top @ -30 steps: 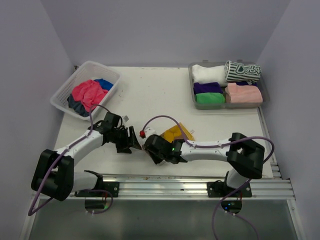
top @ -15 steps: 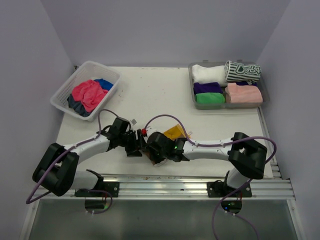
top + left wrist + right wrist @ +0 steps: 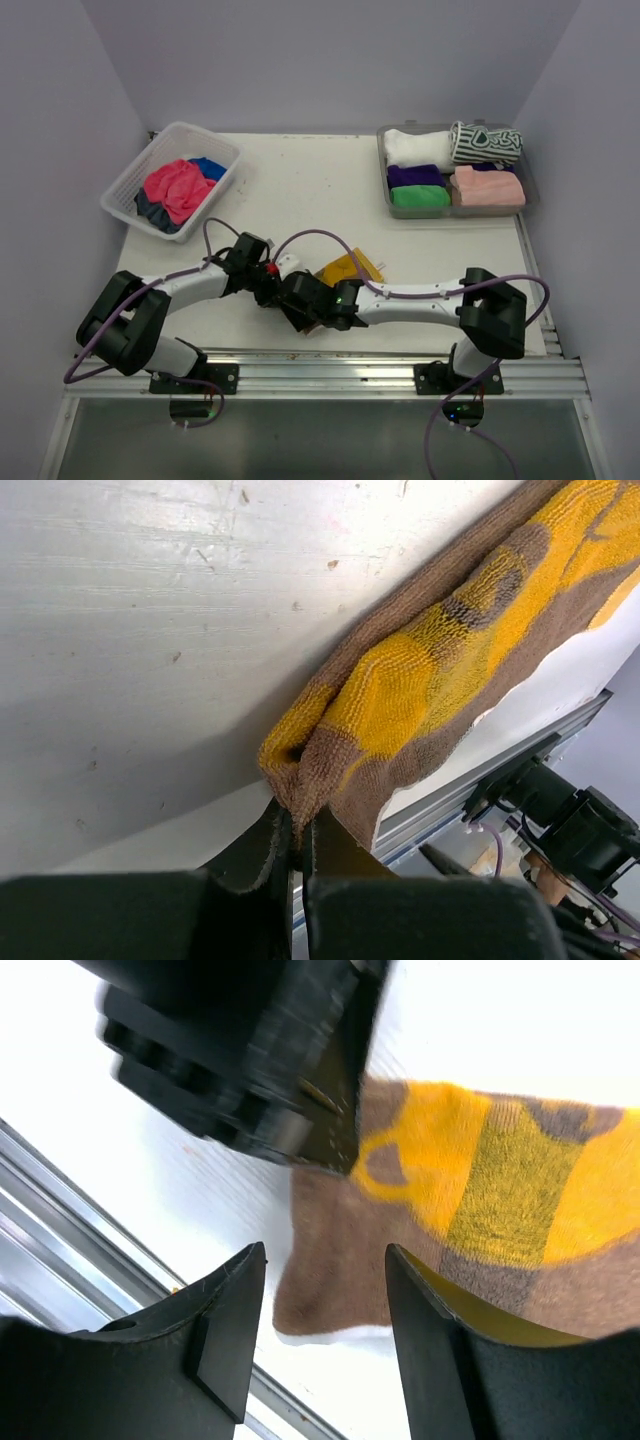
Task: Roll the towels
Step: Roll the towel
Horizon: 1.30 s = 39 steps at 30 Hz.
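Left pincer (image 3: 295, 825) is pinching the yellow-and-brown towel (image 3: 430, 670) by a corner.
Looped terry cloth is lying bunched and folded on the scuffed white surface (image 3: 150, 600) near its front edge; right pincer (image 3: 322, 1275) is hovering spread over the brown corner.

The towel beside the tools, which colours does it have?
Yellow and brown; the towel shows best in the left wrist view.

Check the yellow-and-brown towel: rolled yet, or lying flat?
Not rolled. The yellow-and-brown towel lies mostly flat, one corner bunched in the shut left gripper; the right gripper hangs open over it.
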Each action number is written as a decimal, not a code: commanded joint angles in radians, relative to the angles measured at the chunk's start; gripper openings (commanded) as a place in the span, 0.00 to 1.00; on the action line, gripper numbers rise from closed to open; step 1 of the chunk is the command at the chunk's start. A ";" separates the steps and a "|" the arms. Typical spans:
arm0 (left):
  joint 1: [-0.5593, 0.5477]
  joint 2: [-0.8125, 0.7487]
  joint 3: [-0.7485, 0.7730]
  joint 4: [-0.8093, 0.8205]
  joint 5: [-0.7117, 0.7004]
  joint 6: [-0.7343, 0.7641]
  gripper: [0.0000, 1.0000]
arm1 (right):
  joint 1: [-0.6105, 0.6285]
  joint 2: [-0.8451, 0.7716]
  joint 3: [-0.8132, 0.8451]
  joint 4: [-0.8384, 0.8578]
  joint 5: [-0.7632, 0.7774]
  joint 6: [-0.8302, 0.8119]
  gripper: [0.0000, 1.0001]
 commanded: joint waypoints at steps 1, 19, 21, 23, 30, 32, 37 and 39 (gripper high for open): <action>-0.002 0.003 0.037 -0.046 -0.027 -0.034 0.00 | 0.042 0.039 0.068 -0.061 0.152 -0.060 0.56; 0.005 -0.021 0.011 -0.067 -0.019 -0.056 0.00 | 0.087 0.151 0.050 0.085 0.235 -0.023 0.00; 0.022 -0.041 -0.002 -0.060 -0.012 -0.050 0.00 | 0.075 0.113 0.019 0.129 0.159 -0.022 0.00; 0.039 -0.067 -0.006 -0.068 0.001 -0.034 0.12 | 0.049 0.085 -0.016 0.156 0.105 -0.005 0.00; 0.108 -0.178 0.025 -0.131 -0.010 0.007 0.62 | -0.080 -0.022 -0.145 0.301 -0.234 0.099 0.00; 0.108 -0.196 0.042 -0.159 -0.024 0.019 0.63 | -0.125 -0.033 -0.180 0.349 -0.286 0.133 0.00; 0.108 -0.218 0.045 -0.145 -0.013 0.021 0.54 | -0.216 -0.042 -0.252 0.453 -0.434 0.210 0.00; 0.105 -0.225 0.022 -0.116 0.020 0.007 0.47 | -0.256 -0.050 -0.310 0.537 -0.490 0.267 0.00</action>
